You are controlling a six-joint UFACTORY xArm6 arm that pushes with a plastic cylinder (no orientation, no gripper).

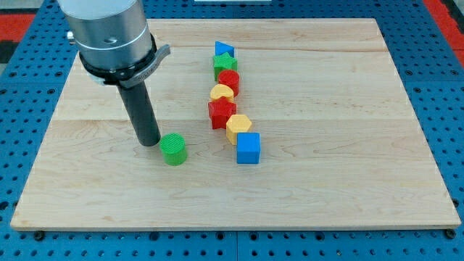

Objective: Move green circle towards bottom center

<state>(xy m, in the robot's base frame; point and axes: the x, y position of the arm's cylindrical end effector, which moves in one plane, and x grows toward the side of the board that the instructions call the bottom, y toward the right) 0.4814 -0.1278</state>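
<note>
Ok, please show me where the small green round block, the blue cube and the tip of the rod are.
Small green round block [173,146]: camera view, on its top face.
Blue cube [248,148]: camera view, on its front face.
My tip [149,143]: camera view, the rod's very end, just left of the green block.

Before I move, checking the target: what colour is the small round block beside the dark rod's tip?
Green: the green circle block, just right of my tip, camera view.

Wooden surface on blue pegboard. My tip sits just left of the green circle — near touching. To the view's right, a column of touching blocks: blue triangle, green star, red circle, yellow block, red star, yellow hexagon, blue cube.
</note>
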